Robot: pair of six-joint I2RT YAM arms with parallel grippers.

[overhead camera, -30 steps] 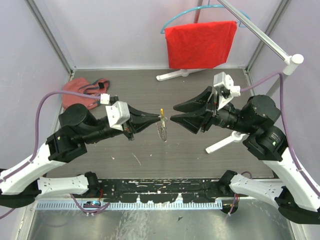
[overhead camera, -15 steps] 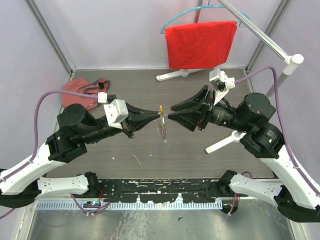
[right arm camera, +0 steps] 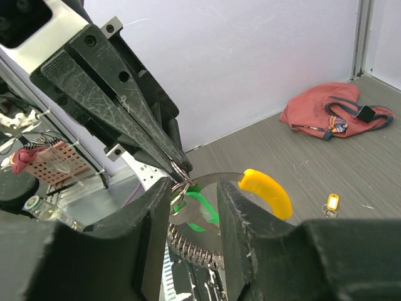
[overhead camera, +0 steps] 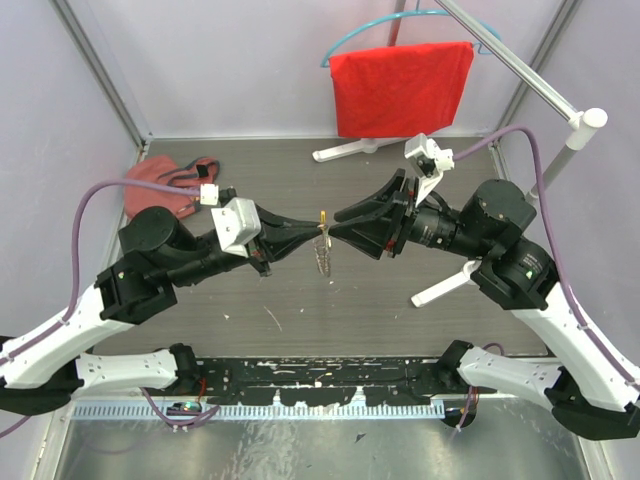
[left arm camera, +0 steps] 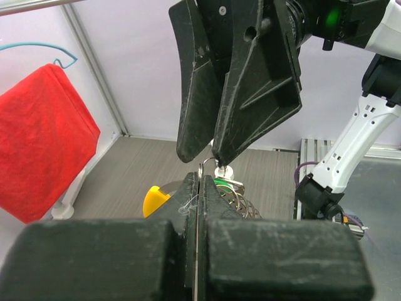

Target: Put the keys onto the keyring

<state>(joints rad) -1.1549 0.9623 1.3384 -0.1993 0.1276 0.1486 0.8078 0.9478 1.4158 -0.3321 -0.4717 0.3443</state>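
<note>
With the left end effector [overhead camera: 318, 229] clenched on the keyring [overhead camera: 323, 255], the released right end effector [overhead camera: 336, 224] should pinch the green key [right arm camera: 198, 205] squarely, without twisting.

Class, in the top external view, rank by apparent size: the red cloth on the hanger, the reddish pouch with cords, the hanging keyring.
Largest: bright red cloth on the blue hanger.
Next: reddish cloth pouch with cords.
Smallest: silvery coiled metal keyring.

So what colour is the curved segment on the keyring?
Yellow-orange segment, clearest in right wrist view.
</note>
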